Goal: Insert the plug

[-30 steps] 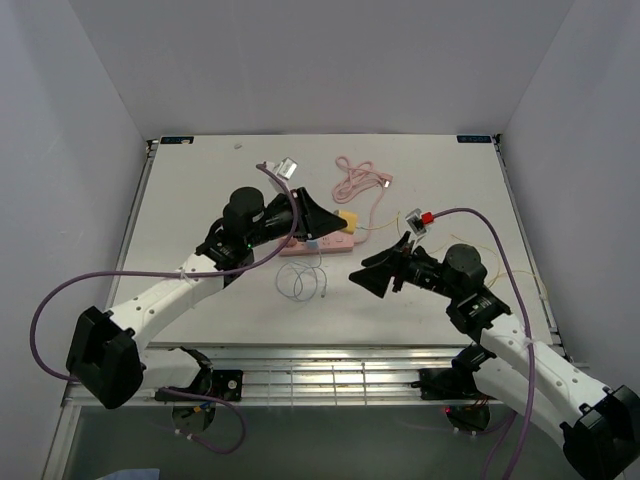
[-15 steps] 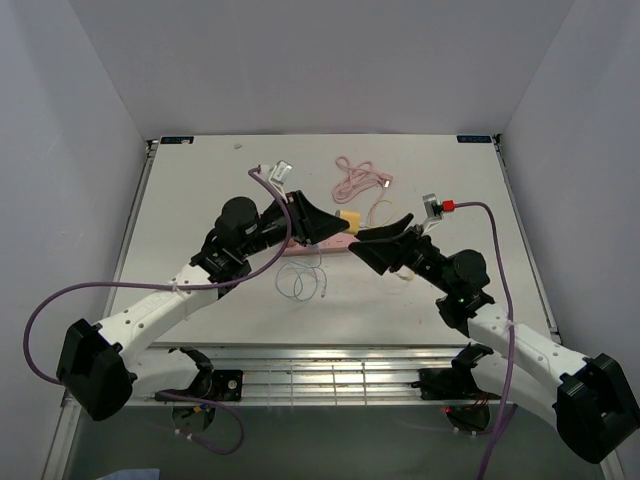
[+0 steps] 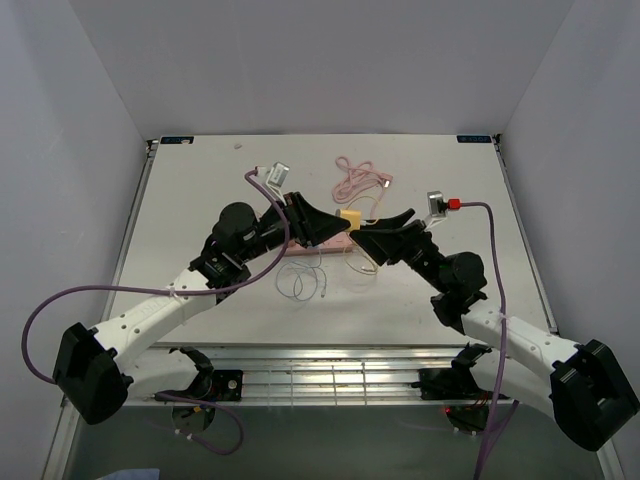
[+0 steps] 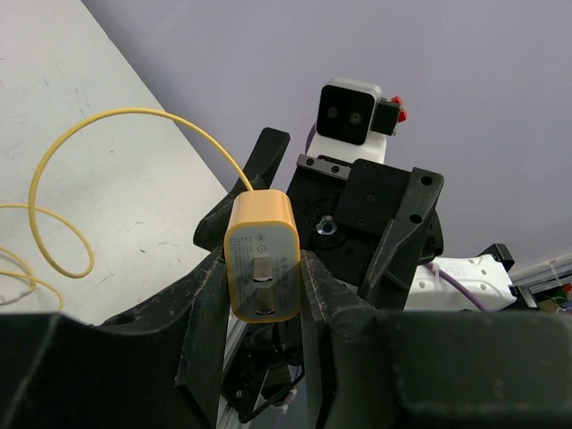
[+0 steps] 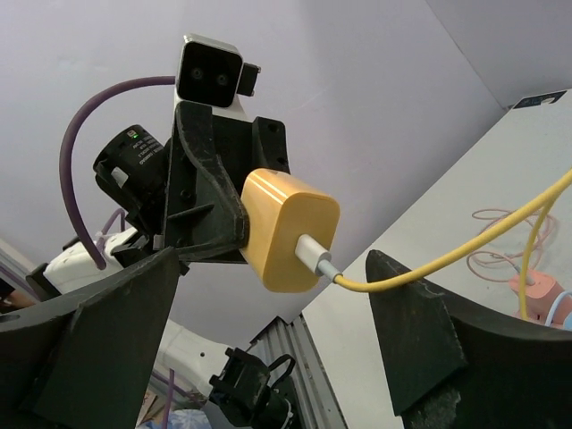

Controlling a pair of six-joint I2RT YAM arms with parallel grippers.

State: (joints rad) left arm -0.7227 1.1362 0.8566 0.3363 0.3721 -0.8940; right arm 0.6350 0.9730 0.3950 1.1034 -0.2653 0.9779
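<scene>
My left gripper [image 3: 338, 220] is shut on the yellow plug [image 3: 349, 215] and holds it off the table. In the left wrist view the plug [image 4: 262, 256] sits clamped between the fingers, its two metal prongs facing the camera. A yellow cable [image 4: 54, 188] runs from its back down to the table. My right gripper [image 3: 374, 238] is open, directly facing the plug. In the right wrist view the plug [image 5: 290, 230] hangs at the mouth of the spread fingers [image 5: 416, 331] without touching them. The pink power strip [image 3: 322, 243] lies under both grippers, partly hidden.
A coiled pink cable [image 3: 357, 178] lies at the back of the table. A thin white cable loop [image 3: 300, 283] lies in front of the strip. Loops of yellow cable [image 3: 378, 208] trail to the right of the strip. Grey walls enclose the table on three sides.
My right gripper has swung up until it faces the plug. My left gripper has shifted slightly with the plug still held.
</scene>
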